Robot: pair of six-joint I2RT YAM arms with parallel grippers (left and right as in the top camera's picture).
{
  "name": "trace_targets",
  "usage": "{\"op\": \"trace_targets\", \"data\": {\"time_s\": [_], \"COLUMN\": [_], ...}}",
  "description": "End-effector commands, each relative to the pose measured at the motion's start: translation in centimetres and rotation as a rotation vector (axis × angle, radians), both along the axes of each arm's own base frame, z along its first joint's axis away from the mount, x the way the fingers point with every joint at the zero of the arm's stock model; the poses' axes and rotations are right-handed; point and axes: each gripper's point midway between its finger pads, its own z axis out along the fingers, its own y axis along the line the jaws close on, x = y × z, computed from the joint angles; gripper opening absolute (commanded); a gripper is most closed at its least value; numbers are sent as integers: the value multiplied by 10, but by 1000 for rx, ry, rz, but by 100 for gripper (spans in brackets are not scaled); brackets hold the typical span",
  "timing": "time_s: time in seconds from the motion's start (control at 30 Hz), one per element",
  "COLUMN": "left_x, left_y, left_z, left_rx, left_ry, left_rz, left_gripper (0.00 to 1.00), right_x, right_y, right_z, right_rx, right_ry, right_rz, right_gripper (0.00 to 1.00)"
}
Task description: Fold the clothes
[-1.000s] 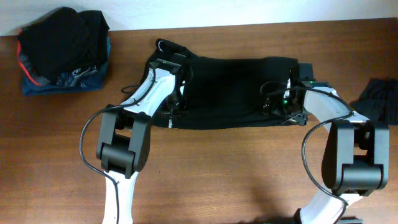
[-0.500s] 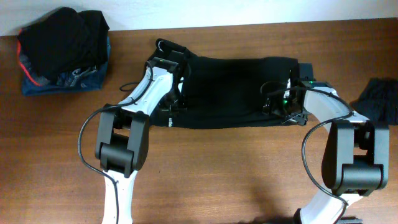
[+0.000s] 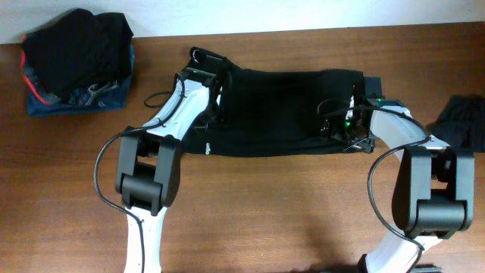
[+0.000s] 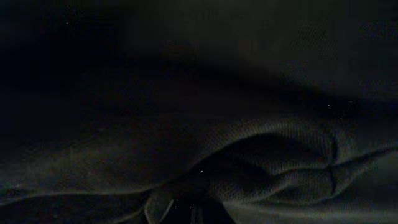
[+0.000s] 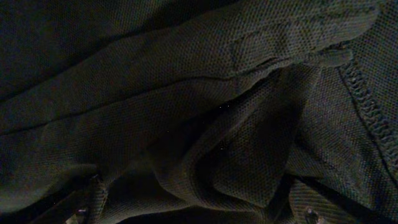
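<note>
- Wide open wood across the near half of the table (image 3: 265, 220), between the 2 arm bases: easy passage there.
- The black T-shirt (image 3: 280, 114) lies as 1 flat band across the middle, its centre uncovered.
- The left arm (image 3: 178, 114) slants over the shirt's left end and the right arm (image 3: 402, 133) curves over its right end, so both ends are blocked.
- A pile of dark clothes (image 3: 76, 64) fills the far-left corner, with bare wood between it and the left arm.
- A dark cloth (image 3: 464, 121) sits at the right edge, just beside the right arm: tight there.

Brown wood-grain table (image 3: 288, 220) filled view; pale wall (image 3: 303, 14), possibly white, along far edge; light even.
</note>
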Motion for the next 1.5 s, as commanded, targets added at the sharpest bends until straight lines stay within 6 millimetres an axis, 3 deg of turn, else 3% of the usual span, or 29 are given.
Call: {"op": "trace_targets", "data": {"time_s": [0.0,0.2,0.4,0.6,0.8,0.97,1.07,1.13,1.17,1.2,1.47], "left_x": [21,46,50,75,109,104,94,89,89,90,95], "left_y": [6,13,14,32,43,48,63,78,84,83,78], "left_z": [1,6,8,19,38,35,39,52,64,74,120], "left_rx": [32,93,100,218,277,289,371,462,491,482,441], "left_ry": [-75,-187,-202,-325,-490,-463,-433,-436,-456,-478,-572], "left_rz": [-25,-47,-50,-11,50,49,55,70,81,89,115], "left_gripper": [1,1,1,1,24,24,25,31,75,95,99], "right_x": [-23,-23,-23,-23,-23,-23,-23,-23,-22,-21,-17], "right_y": [-12,-12,-12,-12,-12,-12,-12,-12,-12,-13,-14], "right_z": [-34,-34,-34,-34,-34,-34,-34,-34,-34,-34,-33], "right_rx": [-18,-18,-18,-18,-18,-18,-18,-18,-18,-18,-27], "right_ry": [111,111,111,111,112,112,112,111,108,103,86], "right_rz": [-28,-28,-28,-28,-28,-28,-28,-28,-28,-28,-14], "right_gripper": [100,100,100,100,100,100,100,100,100,100,99]}}
